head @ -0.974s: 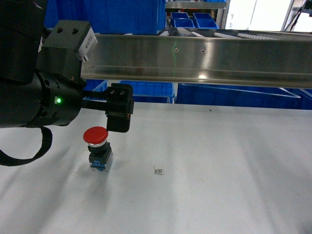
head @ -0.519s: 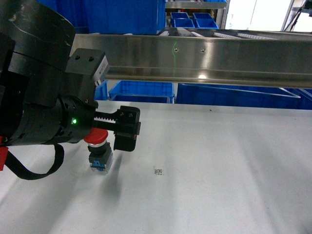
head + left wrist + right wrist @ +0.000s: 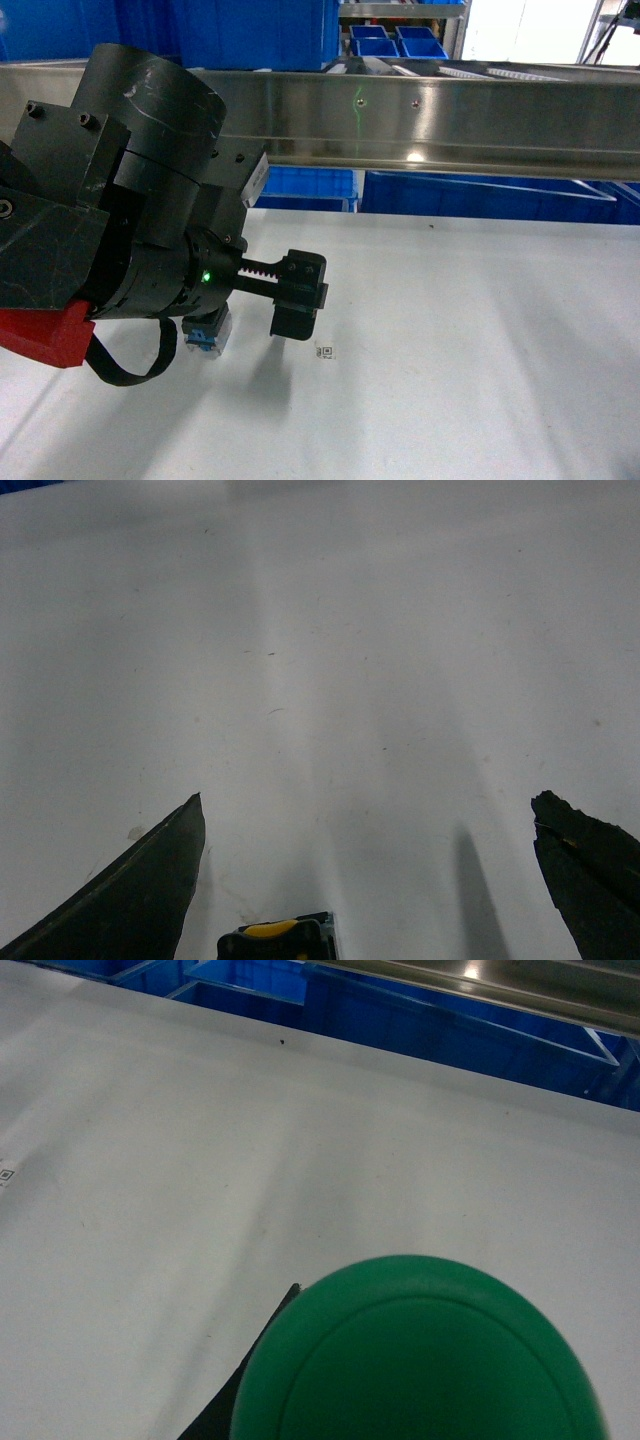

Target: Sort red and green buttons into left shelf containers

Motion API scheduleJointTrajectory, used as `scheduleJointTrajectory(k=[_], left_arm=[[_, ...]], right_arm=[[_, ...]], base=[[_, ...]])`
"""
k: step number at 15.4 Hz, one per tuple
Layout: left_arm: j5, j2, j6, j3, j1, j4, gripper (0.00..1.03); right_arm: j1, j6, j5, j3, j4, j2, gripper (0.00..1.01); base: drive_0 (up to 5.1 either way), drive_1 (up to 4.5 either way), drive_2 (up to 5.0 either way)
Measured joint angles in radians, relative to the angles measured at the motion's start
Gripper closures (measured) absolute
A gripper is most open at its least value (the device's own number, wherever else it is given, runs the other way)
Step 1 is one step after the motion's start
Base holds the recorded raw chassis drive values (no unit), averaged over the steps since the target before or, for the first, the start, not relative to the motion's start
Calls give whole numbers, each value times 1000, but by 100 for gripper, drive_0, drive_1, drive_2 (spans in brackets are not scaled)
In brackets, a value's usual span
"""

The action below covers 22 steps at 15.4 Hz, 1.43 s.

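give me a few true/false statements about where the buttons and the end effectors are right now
1. The left end effector is low over the white table. True.
2. The red button's cap shows fully in the head view. False: the arm hides it; only the blue base block shows.
3. The left wrist view shows the fingers set wide apart. True.
4. The green button lies beside the red one. False: its cap fills the bottom of the right wrist view.
5. A small printed marker lies right of the red button. True.

Red button [image 3: 208,333] mostly hidden, seemingly upright
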State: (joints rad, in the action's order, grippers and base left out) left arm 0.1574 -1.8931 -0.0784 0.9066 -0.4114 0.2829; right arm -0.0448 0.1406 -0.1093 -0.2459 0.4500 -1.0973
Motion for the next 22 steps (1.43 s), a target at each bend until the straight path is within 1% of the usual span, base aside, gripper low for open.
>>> scheduleJointTrajectory(k=[4,8,11,15,16,17,18,19,20,22], left_arm=[[2,-26,0,1,18,-5,5],[-23,-51,-2,15,37,-10,5],[-35,-65,-19,17,49,-21,5],[-55,-72,-27,17,69,-19,5],[-55,-72,-27,17,71,-18,13],[-55,-72,-27,17,71,-18,23],[-55,-72,-27,17,71,-18,31],[-61,-72,-27,17,69,-18,42],[-60,-72,-27,18,67,-16,55],[-59,-72,-27,18,66,-14,58]], right_arm=[[0,0,0,0,0,0,74],[0,0,0,0,0,0,75],[0,0,0,0,0,0,75],[0,0,0,0,0,0,75],[0,0,0,0,0,0,75],[0,0,0,0,0,0,75],[0,0,0,0,0,0,75],[0,0,0,0,0,0,75],[0,0,0,0,0,0,75],[0,0,0,0,0,0,75]], base=[[0,0,0],[0,0,0],[0,0,0],[0,0,0],[0,0,0],[0,0,0],[0,0,0],[0,0,0],[0,0,0],[0,0,0]])
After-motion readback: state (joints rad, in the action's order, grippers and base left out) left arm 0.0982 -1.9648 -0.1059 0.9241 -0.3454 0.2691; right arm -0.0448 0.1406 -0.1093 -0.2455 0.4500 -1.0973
